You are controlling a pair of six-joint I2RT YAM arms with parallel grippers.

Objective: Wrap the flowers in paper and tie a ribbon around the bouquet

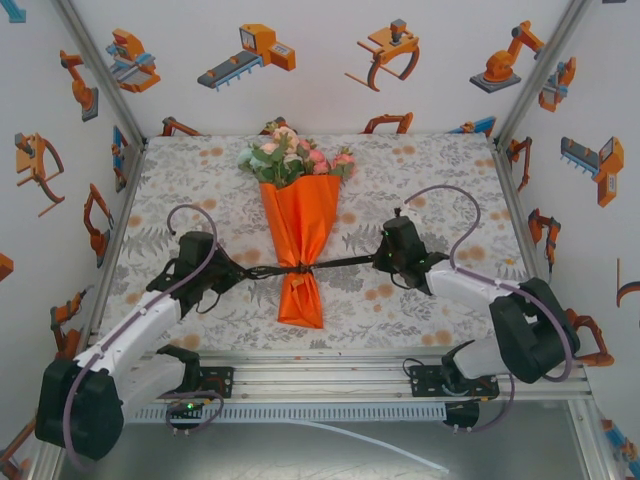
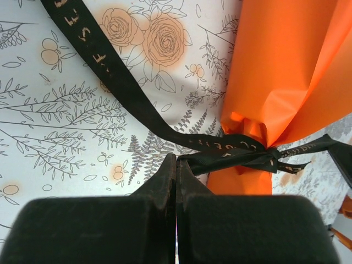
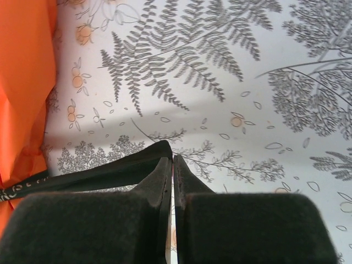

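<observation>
Both grippers are seen pinched shut from above: the left gripper (image 1: 243,272) and the right gripper (image 1: 380,259) are each closed on one end of the ribbon (image 1: 340,263). The bouquet (image 1: 298,230) is laid in the middle of the table (image 1: 450,170), with the flowers (image 1: 295,158) toward the far edge and the point of the paper (image 1: 300,215) cone toward the near edge. Its long axis is thus run from far to near, and it is crossed squarely at the narrow waist by the ribbon, which is stretched left to right. The bouquet is placed between the two grippers, and the left one appears to be the nearer.

From the left wrist, the fingers (image 2: 165,176) are shown pressed together on a ribbon strand (image 2: 220,159) that is led rightward to a knot (image 2: 264,158) against the orange paper (image 2: 286,71). A second length of ribbon is trailed from the knot toward the far left across the flowered tablecloth (image 2: 55,110).

From the right wrist, the fingers (image 3: 162,176) are likewise closed, with the ribbon (image 3: 88,177) drawn in from the left, where the paper (image 3: 22,82) is seen at the frame edge.

The knot is judged to be formed. Any further tightening would have to be made by pulling outward along the ribbon line, across the bouquet's axis, so that the cone is not dragged sideways.
</observation>
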